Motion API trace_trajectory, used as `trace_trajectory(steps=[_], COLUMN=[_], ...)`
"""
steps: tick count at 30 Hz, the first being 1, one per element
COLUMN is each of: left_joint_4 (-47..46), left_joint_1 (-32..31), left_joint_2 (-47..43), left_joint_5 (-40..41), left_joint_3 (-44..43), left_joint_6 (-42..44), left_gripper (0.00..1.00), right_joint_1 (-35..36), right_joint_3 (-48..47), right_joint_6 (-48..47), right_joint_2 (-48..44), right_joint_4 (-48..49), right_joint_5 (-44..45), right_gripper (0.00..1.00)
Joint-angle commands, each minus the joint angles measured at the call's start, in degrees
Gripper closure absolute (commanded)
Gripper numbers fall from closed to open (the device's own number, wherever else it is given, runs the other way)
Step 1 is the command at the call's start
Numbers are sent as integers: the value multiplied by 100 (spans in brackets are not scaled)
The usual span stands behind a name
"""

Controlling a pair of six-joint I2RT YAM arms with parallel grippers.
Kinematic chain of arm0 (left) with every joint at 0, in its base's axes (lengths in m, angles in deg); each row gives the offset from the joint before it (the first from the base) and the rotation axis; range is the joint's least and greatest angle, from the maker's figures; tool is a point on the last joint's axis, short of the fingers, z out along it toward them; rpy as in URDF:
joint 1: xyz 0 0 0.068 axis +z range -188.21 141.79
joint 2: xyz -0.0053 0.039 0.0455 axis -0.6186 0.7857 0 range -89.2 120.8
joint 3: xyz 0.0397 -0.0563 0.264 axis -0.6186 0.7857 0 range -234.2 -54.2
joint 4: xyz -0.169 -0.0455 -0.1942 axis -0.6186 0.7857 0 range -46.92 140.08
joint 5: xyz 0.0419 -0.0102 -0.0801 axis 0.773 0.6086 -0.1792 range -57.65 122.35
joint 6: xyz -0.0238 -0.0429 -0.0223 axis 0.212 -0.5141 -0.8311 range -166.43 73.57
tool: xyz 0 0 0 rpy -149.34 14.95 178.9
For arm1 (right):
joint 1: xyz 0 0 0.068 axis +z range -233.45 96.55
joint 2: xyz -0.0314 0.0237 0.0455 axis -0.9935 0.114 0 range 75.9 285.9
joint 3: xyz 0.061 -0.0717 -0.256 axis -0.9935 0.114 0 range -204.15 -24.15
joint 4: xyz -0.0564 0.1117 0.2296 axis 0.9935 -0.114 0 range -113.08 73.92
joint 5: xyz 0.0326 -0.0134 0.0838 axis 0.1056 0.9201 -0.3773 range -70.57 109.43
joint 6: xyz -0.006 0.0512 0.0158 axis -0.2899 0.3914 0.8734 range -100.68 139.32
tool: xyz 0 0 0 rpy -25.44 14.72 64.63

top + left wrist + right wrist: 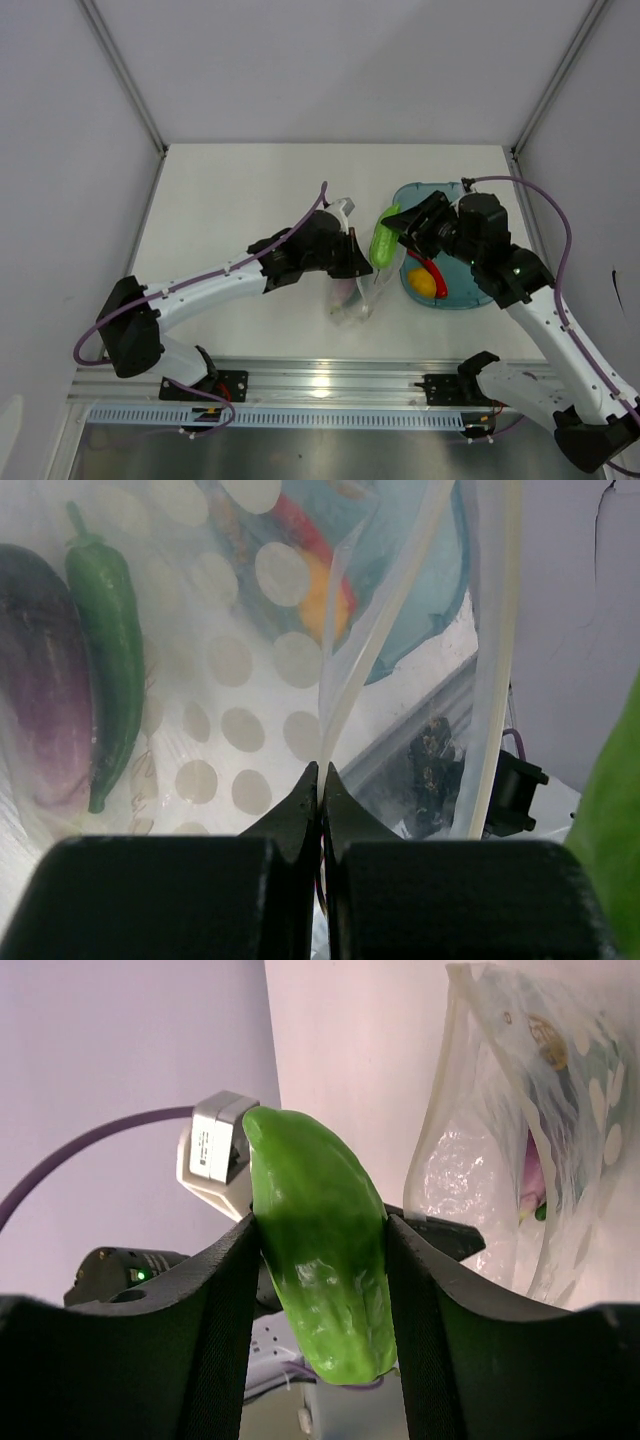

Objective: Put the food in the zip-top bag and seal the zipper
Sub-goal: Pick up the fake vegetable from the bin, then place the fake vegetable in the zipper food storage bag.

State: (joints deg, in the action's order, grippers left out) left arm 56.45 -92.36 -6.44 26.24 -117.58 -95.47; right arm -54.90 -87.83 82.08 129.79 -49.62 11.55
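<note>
**Cucumber clamped at the bag mouth, bag edge pinched by the other arm**

Right pincer (322,1228): closed on the green cucumber (325,1300), one finger on each flank, jaws only as wide as the cucumber. The cucumber's tip pokes out past the fingertips. Ahead of the pincer and off to its right in its wrist view is the zip-top bag (560,1100), with its mouth gaping toward the pincer. The cucumber is outside the bag, near the mouth. Can't tell if it touches the rim.

Left pincer (321,780): fingers pressed tight together on a fold of the bag's clear film, right at the tips. The film has white dots. Ahead and to the left of this pincer, inside the bag, are the purple piece (40,670) and the green pepper (112,650), side by side and touching. Ahead and to the right, the zipper (497,640) runs away from the pincer as a pale band, unsealed.

Farther out, seen through the film, is the teal tray (430,600) with the red chili (300,525) and the yellow fruit (325,595) in it. A green blur at the far right edge of this view looks like the cucumber.

From above, the two pincers face each other closely across the bag mouth. The bag's lower part is on the table (230,200), on the near side of the left pincer. The tray lies under and beside the right pincer.
</note>
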Motion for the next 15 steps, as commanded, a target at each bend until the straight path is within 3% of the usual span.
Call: trace_trajectory(steps=[1, 15], left_joint_4=[-115, 26], left_joint_1=[-25, -25], left_joint_2=[-41, -32], left_joint_5=[128, 66], left_joint_3=[-281, -562], left_joint_6=[-62, -71], left_gripper=[99, 99], right_joint_1=[150, 1573], right_joint_3=[-381, -137], right_joint_6=[184, -1029], right_joint_2=[43, 263], right_joint_4=[322, 146], right_joint_5=[672, 3362], right_gripper=[100, 100])
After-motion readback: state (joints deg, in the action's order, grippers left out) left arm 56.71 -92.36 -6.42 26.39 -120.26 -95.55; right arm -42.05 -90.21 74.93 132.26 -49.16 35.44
